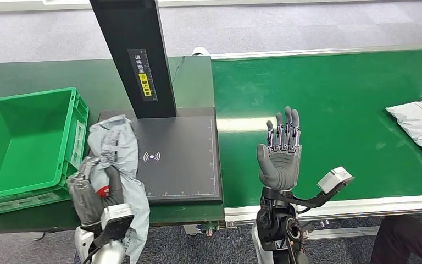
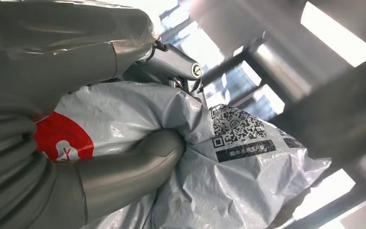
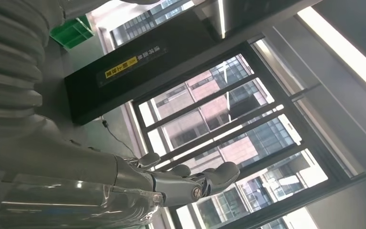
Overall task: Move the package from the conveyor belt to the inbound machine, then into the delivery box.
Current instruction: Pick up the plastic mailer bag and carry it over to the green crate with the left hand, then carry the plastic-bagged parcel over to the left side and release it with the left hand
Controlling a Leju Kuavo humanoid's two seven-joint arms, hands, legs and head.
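A crumpled grey plastic package (image 1: pixel 115 148) with a red mark is gripped by my left hand (image 1: pixel 90 192) at the left edge of the black inbound machine plate (image 1: pixel 184 159), right beside the green delivery box (image 1: pixel 27 143). Close up, in the left wrist view, my thumb presses into the package (image 2: pixel 228 157) with its printed code label. My right hand (image 1: pixel 280 151) is raised palm up with straight fingers over the green conveyor belt (image 1: pixel 335 115), holding nothing. In the right wrist view the fingers (image 3: pixel 190 183) stretch out freely.
The machine's black post (image 1: pixel 134 55) rises from the back of the plate. A second white package (image 1: pixel 420 126) lies on the belt at the far right. A dark-clothed person's knee (image 1: pixel 406 239) shows at the bottom right corner.
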